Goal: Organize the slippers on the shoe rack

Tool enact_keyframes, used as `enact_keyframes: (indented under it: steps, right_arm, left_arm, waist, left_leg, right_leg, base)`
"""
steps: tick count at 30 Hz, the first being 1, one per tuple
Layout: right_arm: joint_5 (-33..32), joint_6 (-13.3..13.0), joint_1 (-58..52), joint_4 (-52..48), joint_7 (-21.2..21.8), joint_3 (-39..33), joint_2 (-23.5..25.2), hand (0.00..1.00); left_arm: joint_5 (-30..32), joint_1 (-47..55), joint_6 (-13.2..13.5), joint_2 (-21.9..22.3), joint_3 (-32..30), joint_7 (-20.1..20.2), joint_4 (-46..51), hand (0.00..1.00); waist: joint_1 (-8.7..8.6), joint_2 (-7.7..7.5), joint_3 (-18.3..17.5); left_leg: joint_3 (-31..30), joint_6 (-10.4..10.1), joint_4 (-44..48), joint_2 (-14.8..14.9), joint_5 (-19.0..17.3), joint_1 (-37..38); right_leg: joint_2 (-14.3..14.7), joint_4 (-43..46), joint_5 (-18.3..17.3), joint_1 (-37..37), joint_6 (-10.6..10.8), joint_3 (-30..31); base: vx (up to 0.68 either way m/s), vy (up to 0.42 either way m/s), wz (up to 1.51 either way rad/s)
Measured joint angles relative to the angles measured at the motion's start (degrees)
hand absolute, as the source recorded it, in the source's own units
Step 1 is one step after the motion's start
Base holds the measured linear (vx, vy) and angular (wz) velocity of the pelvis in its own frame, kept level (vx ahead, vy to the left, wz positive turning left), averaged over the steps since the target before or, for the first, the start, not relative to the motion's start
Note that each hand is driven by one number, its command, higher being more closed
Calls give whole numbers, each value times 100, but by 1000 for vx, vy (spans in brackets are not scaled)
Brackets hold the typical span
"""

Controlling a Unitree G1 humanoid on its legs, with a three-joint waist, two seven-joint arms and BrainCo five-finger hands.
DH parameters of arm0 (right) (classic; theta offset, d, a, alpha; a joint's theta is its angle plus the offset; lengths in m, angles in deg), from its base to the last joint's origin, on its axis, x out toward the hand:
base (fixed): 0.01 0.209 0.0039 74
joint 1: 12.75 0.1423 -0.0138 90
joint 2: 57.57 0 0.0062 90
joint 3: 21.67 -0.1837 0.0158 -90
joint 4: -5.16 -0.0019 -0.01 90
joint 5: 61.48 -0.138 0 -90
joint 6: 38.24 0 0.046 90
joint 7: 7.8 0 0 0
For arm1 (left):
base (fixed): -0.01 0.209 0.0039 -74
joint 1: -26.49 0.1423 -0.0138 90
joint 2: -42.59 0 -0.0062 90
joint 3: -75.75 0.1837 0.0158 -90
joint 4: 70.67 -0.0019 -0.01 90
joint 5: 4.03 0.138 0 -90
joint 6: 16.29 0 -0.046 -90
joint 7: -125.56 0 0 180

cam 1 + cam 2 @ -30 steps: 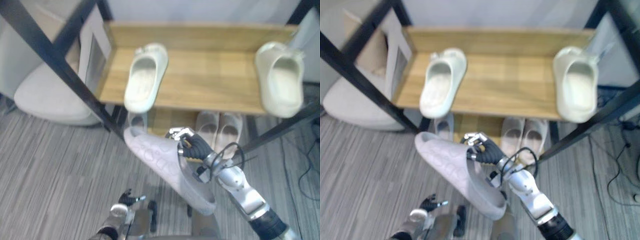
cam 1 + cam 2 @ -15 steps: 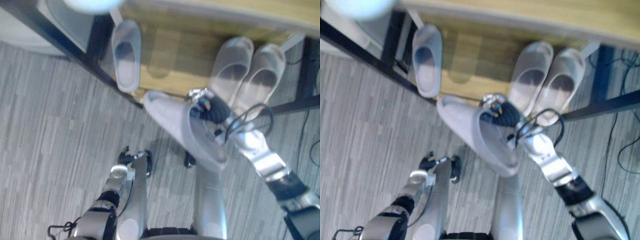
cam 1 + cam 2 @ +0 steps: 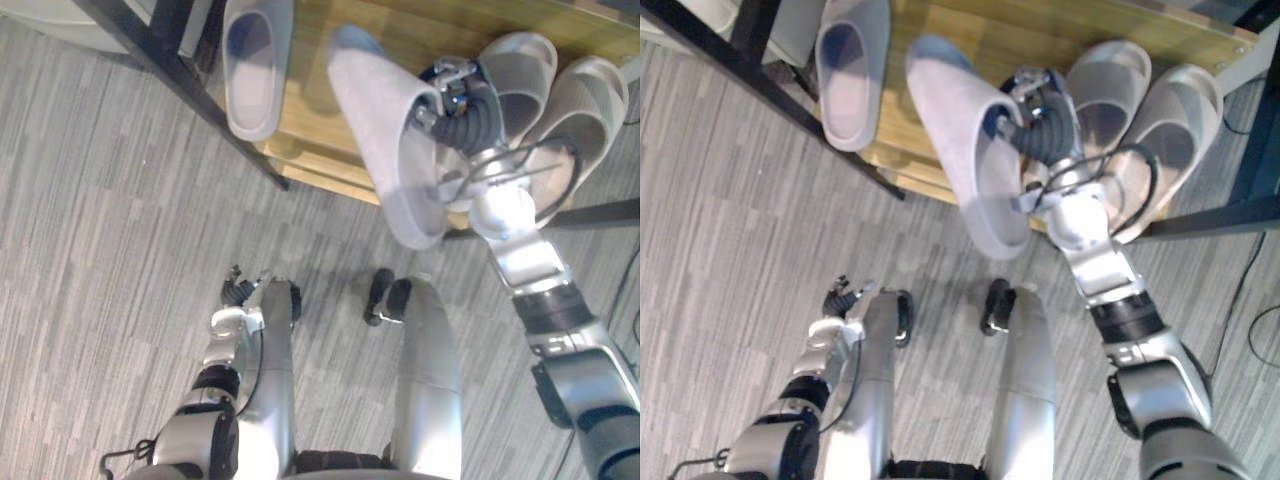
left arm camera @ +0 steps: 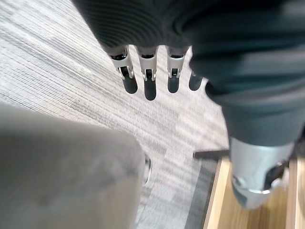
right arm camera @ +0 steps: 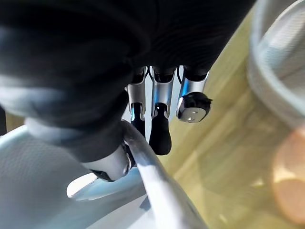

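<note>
The slipper (image 3: 385, 140), grey, is being held by the right hand (image 3: 465, 110) over the front edge of the shoe rack's lower shelf (image 3: 310, 140). One end is lying above the wooden board, and the other end is projecting past the front edge over the floor (image 3: 100, 250). Whether it is touching the board cannot be told. It is sitting between a single grey slipper (image 3: 255, 60) near the shelf's left end and a pair of pale slippers (image 3: 515, 80) near the right end, apart from the single one and close to the pair.

In the right wrist view the fingers (image 5: 159, 129) are curling over the slipper's rim while the thumb is pressing it from the other side, so the hand is clamping the rim.

The single slipper is lying just beside the rack's black frame bar (image 3: 200, 100).

The left hand (image 3: 235, 290) is hanging low over the floor, well apart from the rack. Its fingers (image 4: 149, 86) are extending loosely side by side and holding nothing.
</note>
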Motion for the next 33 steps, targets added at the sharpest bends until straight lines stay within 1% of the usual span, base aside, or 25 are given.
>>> enact_keyframes:
  steps: [1,2,5,8,11,15,18,19,21,22,25,27,33]
  right_arm:
    - [-8,63,251,275,-74,-46,188,100]
    - [-16,125,372,511,-118,-212,353,100]
    - [-49,198,773,980,-208,-406,590,100]
    - [-62,236,1135,1411,-302,-415,793,100]
    - [-65,276,1333,1833,-405,-748,1079,100]
    - [-62,337,1607,2537,-630,-1176,1323,100]
    - [-51,376,1784,2888,-713,-1354,1378,100]
    - [-44,426,1863,3010,-760,-1481,1404,0]
    - [-34,449,1943,3172,-846,-1599,1430,0]
    - [-33,479,2022,3345,-877,-1767,1499,0]
    - [-33,496,2091,3596,-942,-1904,1570,0]
    - [-34,504,2103,3635,-981,-1912,1586,0]
    - [-46,496,2240,3655,-992,-1911,1590,0]
  left_arm:
    - [-68,1,11,2,-74,2,98,0]
    - [-124,1,11,8,-152,1,148,0]
    - [-261,1,68,41,-170,4,252,0]
    - [-370,0,88,46,-191,-2,271,0]
    - [-464,8,85,65,-186,-117,256,0]
    - [-473,107,81,102,-115,-195,233,0]
    - [-556,114,88,108,-13,-247,224,0]
    - [-580,107,103,112,32,-259,225,0]
    - [-631,99,110,117,71,-269,220,0]
    - [-663,100,111,121,100,-298,182,0]
    - [-680,108,108,132,145,-380,63,0]
    - [-680,116,108,135,200,-402,6,0]
    - [-680,116,115,135,266,-497,-3,0]
  waist:
    - [32,0,0]
    - [53,-1,-1]
    - [163,-6,-17]
    - [187,-8,-34]
    - [220,-13,-106]
    - [266,-31,-478]
    - [296,-22,-526]
    - [317,-21,-528]
    - [340,-18,-547]
    - [344,-14,-604]
    - [356,-20,-726]
    - [376,-27,-782]
    - [401,-25,-794]
  left_leg:
    - [0,-44,113,84,22,-109]
    - [1,-56,207,130,18,-131]
    - [7,-59,289,216,20,-247]
    - [1,-62,294,257,22,-317]
    - [-16,-65,306,287,23,-369]
    - [-103,-94,328,282,38,-682]
    - [-132,-132,330,265,58,-729]
    - [-153,-150,329,253,67,-743]
    - [-188,-186,326,228,86,-772]
    - [-232,-210,317,203,101,-807]
    - [-243,-224,296,179,108,-823]
    - [-240,-235,279,171,114,-818]
    - [-235,-254,268,176,124,-806]
  right_leg:
    - [1,94,-67,-48,-64,-89]
    - [-38,205,-154,-49,-71,-174]
    - [-45,304,-212,-129,-69,-245]
    - [-38,306,-222,-179,-74,-279]
    - [-45,308,-255,-180,-127,-340]
    - [-69,311,-266,-418,-146,-431]
    - [-114,341,-275,-444,-160,-465]
    - [-139,355,-289,-444,-162,-486]
    - [-162,363,-306,-444,-177,-528]
    - [-187,362,-318,-446,-184,-569]
    - [-217,363,-344,-448,-219,-587]
    - [-229,362,-354,-448,-213,-586]
    - [-230,362,-355,-448,-214,-586]
  base:
    - [37,-46,24]
    - [36,-45,30]
    - [21,-34,16]
    - [0,0,0]
    - [-1,-7,6]
    - [2,-4,9]
    - [6,-6,10]
    - [0,-13,12]
    - [-7,-17,13]
    - [-11,-15,14]
    - [-12,-11,9]
    - [-4,-4,3]
    - [0,0,0]
